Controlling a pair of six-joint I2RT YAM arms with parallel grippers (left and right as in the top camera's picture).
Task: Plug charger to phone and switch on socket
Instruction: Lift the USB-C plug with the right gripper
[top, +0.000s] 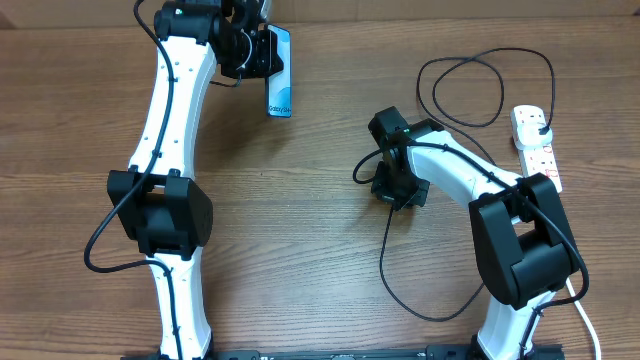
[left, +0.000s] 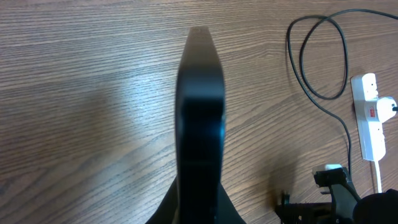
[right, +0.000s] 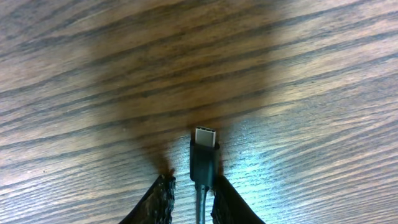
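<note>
The phone (top: 281, 84), its blue screen lit, is held at the back of the table with my left gripper (top: 262, 52) shut on it. In the left wrist view the phone (left: 200, 112) shows edge-on as a dark slab between the jaws of that gripper (left: 200, 210). The charger cable (top: 384, 262) runs across the table to my right gripper (top: 392, 196). In the right wrist view its connector tip (right: 205, 138) lies on the wood between the jaws of the right gripper (right: 191, 181). The right finger (right: 231, 202) touches it; a gap remains at the left finger (right: 160, 199). The socket (top: 537, 146) lies far right.
The charger cable (top: 470, 90) loops at the back right, left of the socket, and its white plug (top: 541, 124) sits in the strip. The strip (left: 371, 124) and cable loop (left: 314, 68) also show in the left wrist view. A thick white lead (top: 585, 315) trails off at the front right.
</note>
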